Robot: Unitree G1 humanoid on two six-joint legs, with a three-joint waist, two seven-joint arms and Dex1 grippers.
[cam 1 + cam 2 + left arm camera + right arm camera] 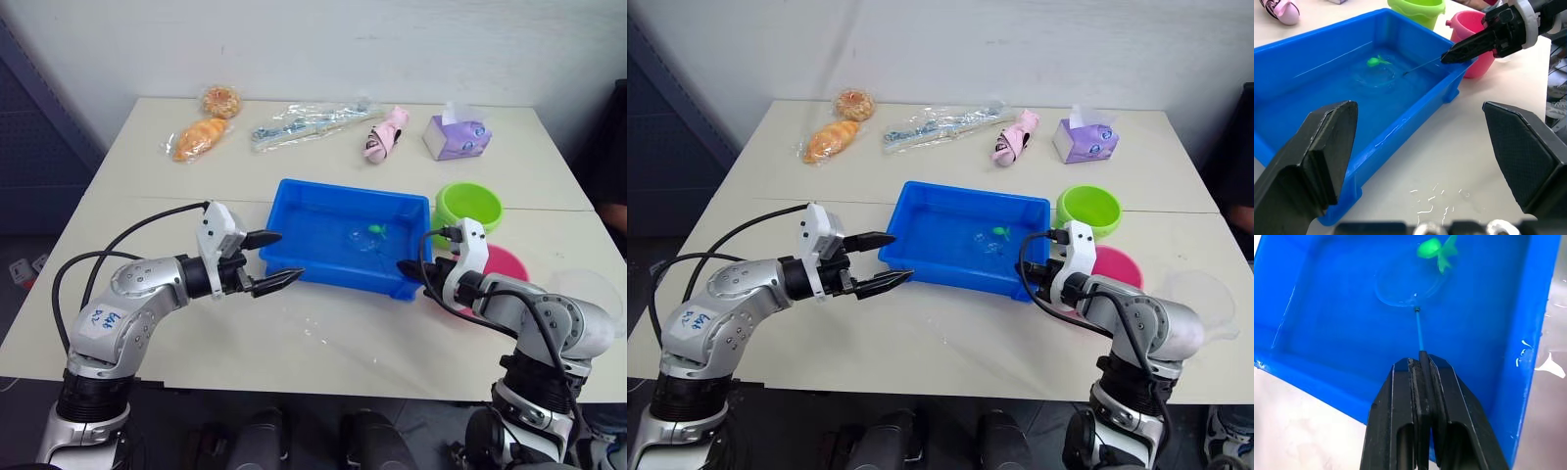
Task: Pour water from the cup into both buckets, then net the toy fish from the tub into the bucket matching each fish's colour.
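Black right gripper fingers [1422, 363] are pinching the thin stick of the small round net [1406, 288], whose hoop is lying submerged in the shallow bright blue plastic tub [294, 201] at frame centre, beside a tiny green toy fish [1437, 249]. Spread wide and empty, the left gripper [276, 260] is hovering at the tub's left rim. Lime green bucket [468, 207] and pink bucket [506, 264] are standing right of the tub; a clear plastic cup [1203, 302] is sitting at the right edge.

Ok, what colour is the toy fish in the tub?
Bright green; the toy fish shows best in the right wrist view, beside the net.
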